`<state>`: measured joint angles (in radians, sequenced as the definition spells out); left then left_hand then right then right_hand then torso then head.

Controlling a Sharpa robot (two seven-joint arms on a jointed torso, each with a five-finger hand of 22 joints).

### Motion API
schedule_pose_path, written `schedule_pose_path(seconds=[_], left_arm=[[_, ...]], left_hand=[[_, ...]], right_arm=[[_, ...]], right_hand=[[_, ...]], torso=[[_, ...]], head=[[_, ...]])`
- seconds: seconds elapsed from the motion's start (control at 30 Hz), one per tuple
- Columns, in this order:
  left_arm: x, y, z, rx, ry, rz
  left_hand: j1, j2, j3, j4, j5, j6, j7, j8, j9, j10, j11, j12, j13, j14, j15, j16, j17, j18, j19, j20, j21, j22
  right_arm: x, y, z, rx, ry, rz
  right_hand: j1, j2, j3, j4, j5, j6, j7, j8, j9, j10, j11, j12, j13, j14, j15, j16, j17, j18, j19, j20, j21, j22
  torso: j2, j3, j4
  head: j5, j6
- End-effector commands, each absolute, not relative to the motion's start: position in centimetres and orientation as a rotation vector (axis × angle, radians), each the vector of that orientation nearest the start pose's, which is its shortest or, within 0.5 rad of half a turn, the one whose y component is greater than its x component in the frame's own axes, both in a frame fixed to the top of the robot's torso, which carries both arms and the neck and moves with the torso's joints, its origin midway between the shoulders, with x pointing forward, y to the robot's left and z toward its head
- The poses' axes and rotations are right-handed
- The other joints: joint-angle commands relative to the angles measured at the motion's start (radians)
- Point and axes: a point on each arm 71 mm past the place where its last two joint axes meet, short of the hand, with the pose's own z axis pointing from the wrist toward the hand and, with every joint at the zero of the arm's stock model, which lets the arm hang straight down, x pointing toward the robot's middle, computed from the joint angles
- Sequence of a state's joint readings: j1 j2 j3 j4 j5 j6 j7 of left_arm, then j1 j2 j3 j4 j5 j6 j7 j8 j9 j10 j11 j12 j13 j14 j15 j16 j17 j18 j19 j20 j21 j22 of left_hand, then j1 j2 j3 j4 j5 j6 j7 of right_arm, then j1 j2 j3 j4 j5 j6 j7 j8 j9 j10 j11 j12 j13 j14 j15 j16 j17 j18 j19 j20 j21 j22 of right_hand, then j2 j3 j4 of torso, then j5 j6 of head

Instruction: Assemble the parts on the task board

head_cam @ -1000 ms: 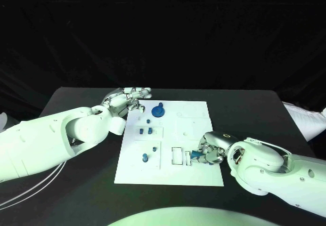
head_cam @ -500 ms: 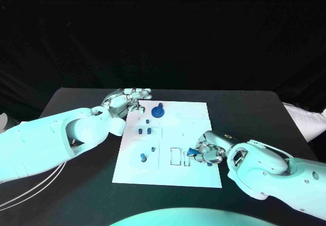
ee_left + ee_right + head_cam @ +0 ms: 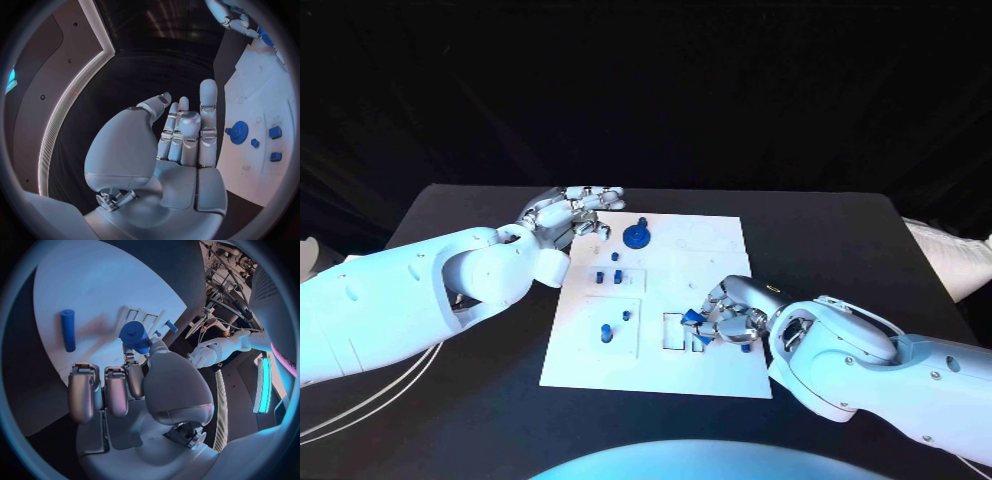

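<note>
In the head view the right silver many-fingered hand [image 3: 730,322] covers much of the small blue cylindrical part [image 3: 701,334] it pinches, so little of the piece shows there. The right wrist view gives more: a short, smooth blue cylinder [image 3: 135,336] held between fingertips above the flat white rectangular task board [image 3: 704,265], near two outlined rectangular slots (a longer blue rod [image 3: 67,330] lies apart on the white surface). The board sits mid-frame on the matte black desk [image 3: 834,235]. A toothed blue gear [image 3: 636,236] stands at the board's upper left. Just beside it hovers the left silver hand [image 3: 574,212], fingers extended and close together, holding nothing [image 3: 181,145].
</note>
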<state>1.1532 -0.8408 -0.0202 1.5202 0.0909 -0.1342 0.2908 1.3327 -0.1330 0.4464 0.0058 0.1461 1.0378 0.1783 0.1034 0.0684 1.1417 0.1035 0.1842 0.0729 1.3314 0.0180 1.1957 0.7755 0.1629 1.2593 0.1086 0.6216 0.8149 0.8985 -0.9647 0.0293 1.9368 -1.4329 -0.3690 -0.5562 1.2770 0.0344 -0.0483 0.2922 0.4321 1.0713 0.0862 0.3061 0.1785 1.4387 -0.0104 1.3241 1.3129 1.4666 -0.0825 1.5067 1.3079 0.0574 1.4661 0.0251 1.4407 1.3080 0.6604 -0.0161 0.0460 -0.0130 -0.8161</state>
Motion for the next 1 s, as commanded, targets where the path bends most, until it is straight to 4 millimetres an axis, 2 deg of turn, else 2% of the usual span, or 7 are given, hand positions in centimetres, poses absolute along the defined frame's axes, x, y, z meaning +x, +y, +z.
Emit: schedule_pose_path(seconds=[0.03,0.13,0.2,0.33,0.63,0.77,1.0], left_arm=[[47.9,19.6,-19.9,-1.259,1.580,-1.710],[47.9,19.5,-19.9,-1.259,1.581,-1.711],[47.8,19.5,-19.9,-1.259,1.581,-1.711],[47.8,19.5,-19.9,-1.259,1.582,-1.711],[47.8,19.5,-19.9,-1.259,1.582,-1.710],[47.8,19.5,-19.9,-1.260,1.583,-1.710],[47.8,19.5,-19.9,-1.260,1.584,-1.710]], left_hand=[[-0.010,-0.001,-0.008,0.000,0.003,-0.008,0.001,0.003,-0.001,-0.008,0.000,0.005,-0.002,-0.008,-0.003,-0.004,-0.001,0.019,-0.003,0.005,-0.006,-0.001],[-0.010,-0.001,-0.008,0.000,0.003,-0.008,0.001,0.003,-0.001,-0.008,0.000,0.005,-0.002,-0.008,-0.003,-0.004,-0.001,0.019,-0.003,0.005,-0.006,-0.001],[-0.010,-0.001,-0.008,0.000,0.003,-0.008,0.001,0.003,-0.001,-0.008,0.000,0.005,-0.002,-0.008,-0.003,-0.004,-0.001,0.019,-0.003,0.005,-0.006,-0.001],[-0.010,-0.001,-0.008,0.000,0.003,-0.008,0.001,0.003,-0.001,-0.008,0.000,0.005,-0.002,-0.008,-0.003,-0.004,-0.001,0.019,-0.003,0.005,-0.006,-0.001],[-0.010,-0.001,-0.008,0.000,0.003,-0.008,0.001,0.003,-0.001,-0.008,0.000,0.005,-0.002,-0.008,-0.003,-0.004,-0.001,0.019,-0.003,0.005,-0.006,-0.001],[-0.010,-0.001,-0.008,0.000,0.003,-0.008,0.001,0.003,-0.001,-0.008,0.000,0.005,-0.002,-0.008,-0.003,-0.004,-0.001,0.019,-0.003,0.005,-0.006,-0.001],[-0.010,-0.001,-0.008,0.000,0.003,-0.008,0.001,0.003,-0.001,-0.008,0.000,0.005,-0.002,-0.008,-0.003,-0.004,-0.001,0.019,-0.003,0.005,-0.006,-0.001]], right_arm=[[35.7,-16.3,-25.4,0.208,2.036,0.601],[35.9,-15.9,-25.6,0.203,2.052,0.595],[36.0,-15.6,-25.7,0.201,2.057,0.595],[36.1,-15.2,-25.9,0.189,2.058,0.592],[36.4,-14.8,-26.0,0.143,2.053,0.572],[36.5,-14.6,-25.9,0.126,2.050,0.571],[36.6,-14.5,-25.8,0.115,2.030,0.565]], right_hand=[[-0.022,0.010,-0.012,0.000,0.010,0.044,-0.037,0.012,0.074,0.016,-0.016,-0.011,0.015,0.083,-0.009,0.004,0.149,-0.010,0.023,-0.010,0.007,0.044],[-0.044,0.018,-0.020,-0.001,0.016,0.052,-0.041,0.014,0.081,0.016,-0.019,-0.021,0.008,0.083,-0.011,0.005,0.150,-0.010,0.024,-0.011,0.008,0.046],[-0.056,0.021,-0.025,-0.001,0.019,0.065,-0.046,0.019,0.088,0.025,-0.023,-0.007,0.023,0.083,-0.014,0.005,0.150,-0.010,0.024,-0.013,0.008,0.047],[-0.070,0.024,-0.032,-0.001,0.020,0.076,-0.051,0.024,0.096,0.033,-0.027,0.006,0.037,0.083,-0.017,0.005,0.151,-0.010,0.025,-0.016,0.009,0.048],[-0.109,0.026,-0.056,-0.001,0.001,0.087,-0.057,0.030,0.113,0.044,-0.033,0.024,0.060,0.084,-0.023,0.006,0.153,-0.011,0.026,-0.022,0.009,0.050],[-0.142,0.025,-0.080,-0.001,-0.043,0.090,-0.060,0.033,0.123,0.047,-0.035,0.029,0.067,0.084,-0.025,0.006,0.154,-0.011,0.026,-0.024,0.009,0.050],[-0.224,0.026,-0.160,-0.002,-0.240,0.086,-0.060,0.035,0.149,0.046,-0.035,0.018,0.070,0.083,-0.025,0.004,0.150,-0.011,0.025,-0.025,0.007,0.049]], torso=[[0.000,0.0000,-0.0004],[0.000,-0.0007,0.0016],[0.000,-0.0004,-0.0010],[0.000,-0.0004,-0.0007],[0.000,0.0004,-0.0004],[0.000,0.0005,-0.0015],[0.000,0.0003,-0.0024]], head=[[0.001,0.001],[0.001,0.000],[0.004,0.000],[0.005,0.000],[0.011,-0.001],[0.011,-0.002],[0.012,-0.001]])
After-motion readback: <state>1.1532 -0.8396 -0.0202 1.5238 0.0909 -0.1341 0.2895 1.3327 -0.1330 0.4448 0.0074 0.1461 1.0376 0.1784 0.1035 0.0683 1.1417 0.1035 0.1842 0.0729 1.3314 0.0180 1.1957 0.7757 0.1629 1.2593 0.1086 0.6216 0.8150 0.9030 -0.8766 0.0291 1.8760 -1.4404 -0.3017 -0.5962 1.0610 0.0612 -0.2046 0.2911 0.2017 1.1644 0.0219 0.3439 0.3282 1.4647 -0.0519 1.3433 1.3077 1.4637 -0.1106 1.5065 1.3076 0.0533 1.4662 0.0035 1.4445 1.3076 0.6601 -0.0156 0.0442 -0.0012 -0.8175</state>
